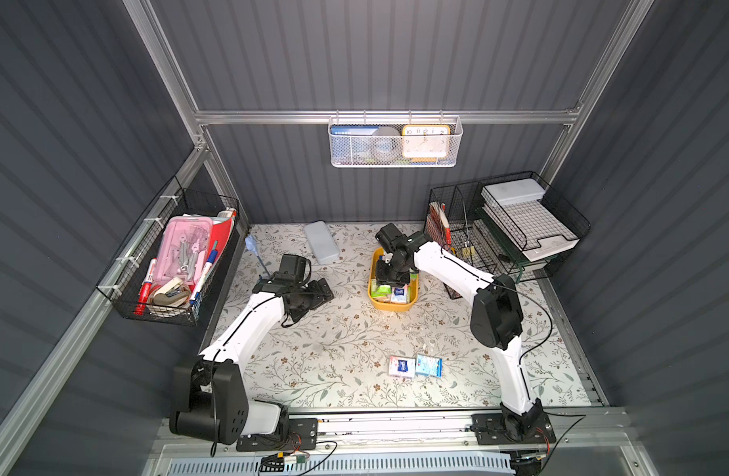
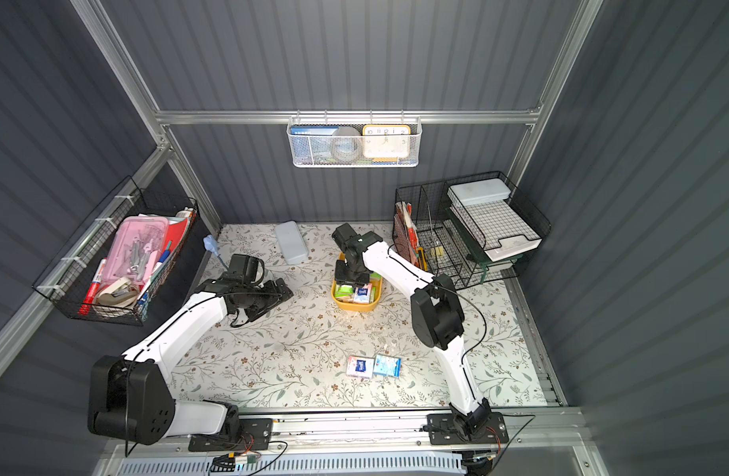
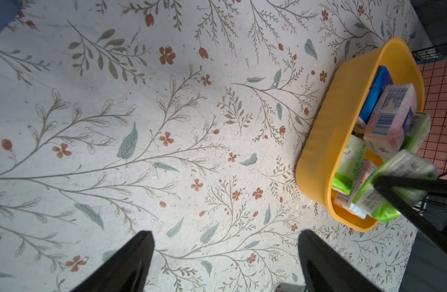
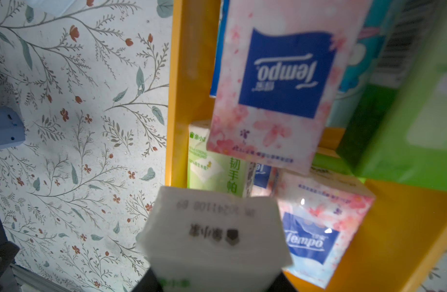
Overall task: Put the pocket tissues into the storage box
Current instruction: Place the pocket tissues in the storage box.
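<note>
The right gripper (image 1: 392, 283) pinches a green packet (image 4: 217, 240) over the box (image 1: 395, 307); the left gripper (image 3: 226, 235) hangs spread wide above the surface (image 3: 141, 101).

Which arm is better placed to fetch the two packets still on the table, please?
Probably the right: both packets lie on its side, near its base; the left tool, though open, is farther.

Lab booth, grey panel walls (image 1: 395, 53) (aluminium frame (image 1: 272, 117))

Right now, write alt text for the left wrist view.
A yellow storage box, crowded with tissue packets, sits on a flowered table; the right hand grips a green packet over it. The left hand hangs open and empty nearby.
</note>
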Controlling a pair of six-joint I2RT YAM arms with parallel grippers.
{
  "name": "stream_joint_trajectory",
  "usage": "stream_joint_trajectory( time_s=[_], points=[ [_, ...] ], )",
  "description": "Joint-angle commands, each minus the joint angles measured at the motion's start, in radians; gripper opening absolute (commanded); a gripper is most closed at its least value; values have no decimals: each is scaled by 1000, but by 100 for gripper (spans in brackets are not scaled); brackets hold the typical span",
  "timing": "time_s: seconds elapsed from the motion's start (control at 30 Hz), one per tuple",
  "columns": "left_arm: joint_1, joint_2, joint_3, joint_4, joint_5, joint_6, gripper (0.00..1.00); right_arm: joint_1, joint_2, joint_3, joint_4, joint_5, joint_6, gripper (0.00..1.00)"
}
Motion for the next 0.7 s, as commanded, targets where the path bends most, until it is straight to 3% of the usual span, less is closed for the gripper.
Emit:
stream_joint_trajectory(
  time_s=[0.0, 0.2, 0.33, 0.67],
  points=[
    [6, -24, -18, 7, 12, 0, 94, 2, 14, 22, -32, 27, 10, 42],
    [6, -30, -18, 3, 8, 0, 94, 2, 47, 54, -37, 25, 15, 48],
    [5, -35, -22, -3, 3, 0, 94, 2, 52, 63, -40, 27, 12, 57],
    [6, -23, -23, 13, 35, 2, 94, 2, -32, 46, -43, 86, -45, 71]
  ],
)
